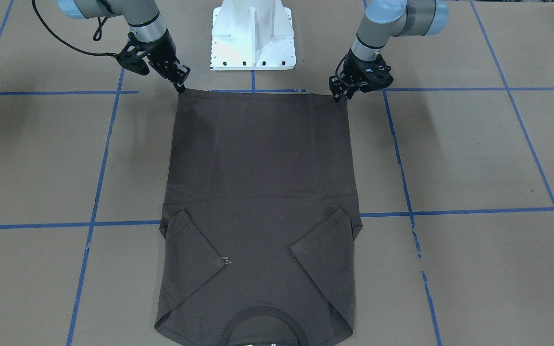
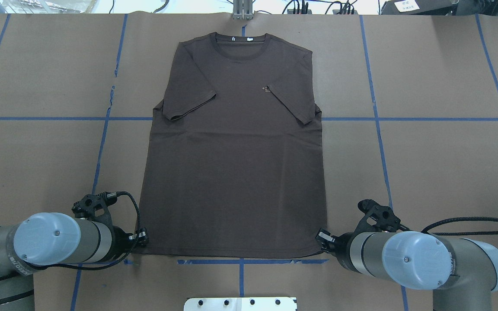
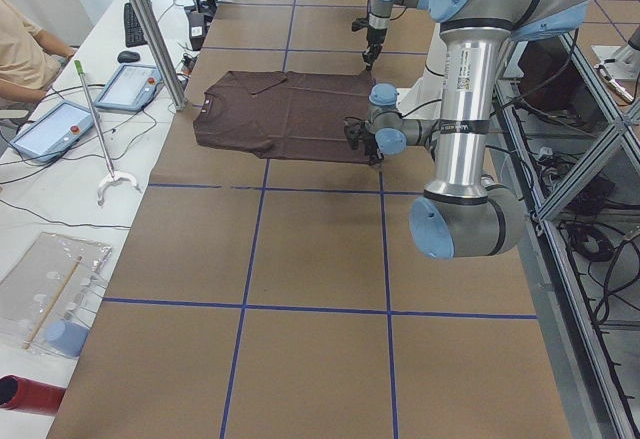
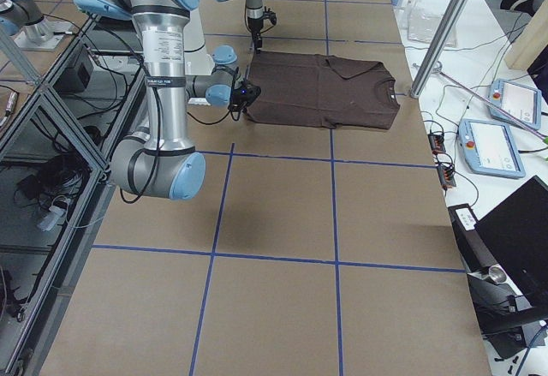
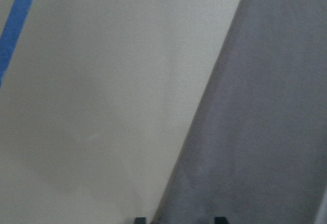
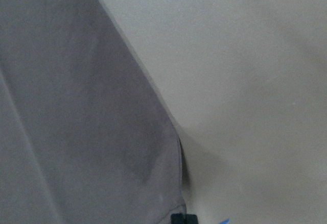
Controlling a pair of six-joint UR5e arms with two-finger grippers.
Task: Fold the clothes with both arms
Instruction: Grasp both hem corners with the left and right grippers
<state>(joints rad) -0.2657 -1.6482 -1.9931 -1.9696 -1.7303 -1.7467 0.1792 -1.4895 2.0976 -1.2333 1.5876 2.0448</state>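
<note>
**Left jaws:** two dark fingertips (image 5: pixel 139 220) at the bottom edge of the left wrist view stand apart. The shirt's side edge runs up between them, so the gap is moderate and apparently nothing is pinched.

**Right jaws:** drawn to a point at the hem corner in the upper left of the front-facing view. They pinch the cloth.

**Arms:** the left arm (image 2: pixel 46 244) enters at the lower left of the overhead frame and the right arm (image 2: pixel 417 259) at the lower right. Each tip sits at one corner of the hem (image 2: pixel 231 255), so neither is nearer.

**Garment:** the T-shirt (image 2: pixel 231 172) lies flat, front up, in the middle of the counter (image 2: pixel 439 164). From the jaws it extends toward the top of the overhead frame, with its long axis running bottom to top and the collar (image 2: pixel 241 45) at the far end. The likely coming move is a lengthwise fold, hem carried toward collar. It turns on both corners travelling level along that axis.

**Shape and material:** both sleeves (image 2: pixel 188 101) are turned inward over the chest, giving a near-rectangular outline. One ends just beside the pale logo (image 2: pixel 266 89). The fabric is a matte, soft, dark brown-grey knit with shallow creases and a ribbed neckband.

**Surroundings:** the counter surface is brown paper gridded with blue tape (image 2: pixel 404 119). A white pedestal base (image 2: pixel 240 303) sits at bottom centre.
</note>
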